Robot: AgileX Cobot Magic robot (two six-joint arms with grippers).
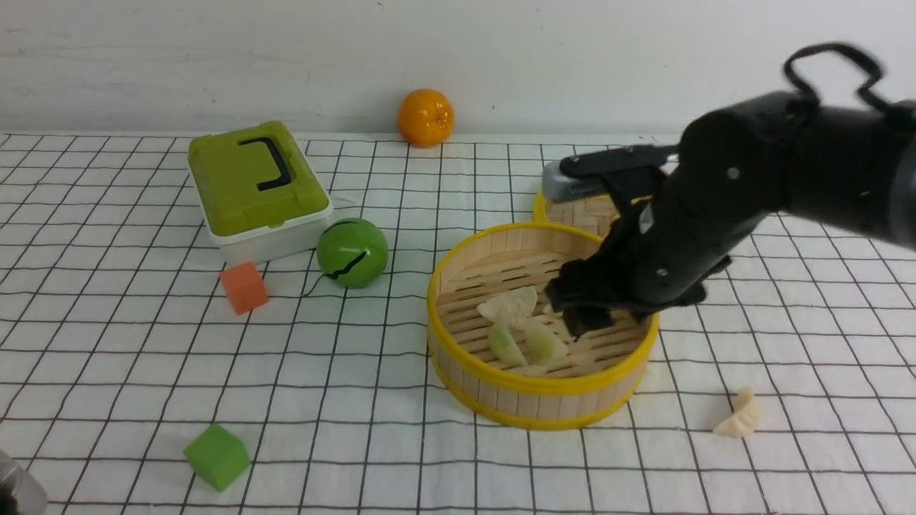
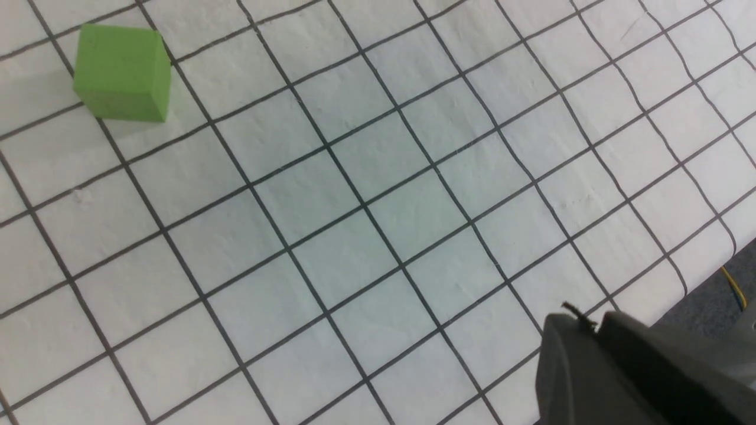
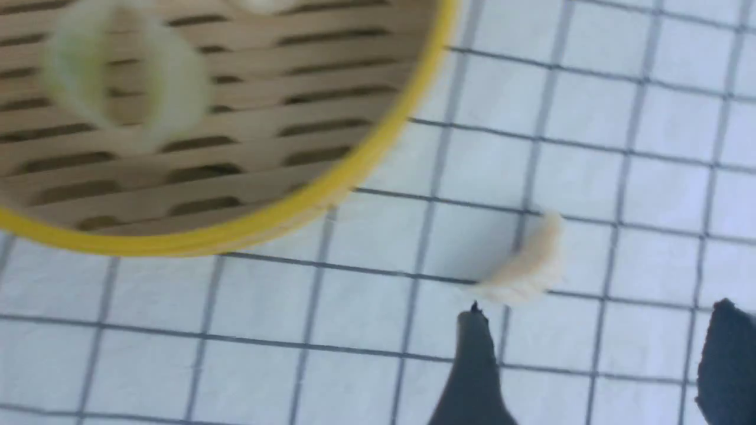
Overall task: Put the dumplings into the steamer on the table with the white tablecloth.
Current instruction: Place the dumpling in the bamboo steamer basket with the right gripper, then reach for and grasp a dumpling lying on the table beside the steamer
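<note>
Bamboo slats and yellow rims make up the steamer [image 1: 458, 357], which stands right of centre on the tabletop [image 1: 107, 372], on the white gridded cloth [image 1: 372, 443]. Three dumplings show on its slatted floor. A cream dumpling [image 1: 508, 304] lies toward the back, and two green dumplings [image 1: 506, 343] [image 1: 546, 345] lie side by side just in front of it. There is a pale scrap to their right, but I cannot tell what it is.

My right fingers [image 1: 581, 315] hang over the cloth, just right of the steamer. In the right wrist view they stand spread apart with nothing between them. The other cream dumpling [image 1: 741, 415] lies on the cloth outside the steamer, to its right and nearer me, touching neither the rim nor my fingers.

My left fingers [image 2: 596, 354] are raised at the near left corner. They are pressed together, hold nothing, and hover over bare cloth by its edge. A green cube [image 1: 217, 455] sits on the cloth near them.

Behind the steamer, the lid [image 1: 572, 213] is mostly hidden by my right arm. Further left are a green box [image 1: 254, 179] with a black handle, a green ball [image 1: 352, 252] just beside it, and an orange cube [image 1: 244, 287] in front of the box. An orange [image 1: 426, 116] rests at the far edge by the wall.
</note>
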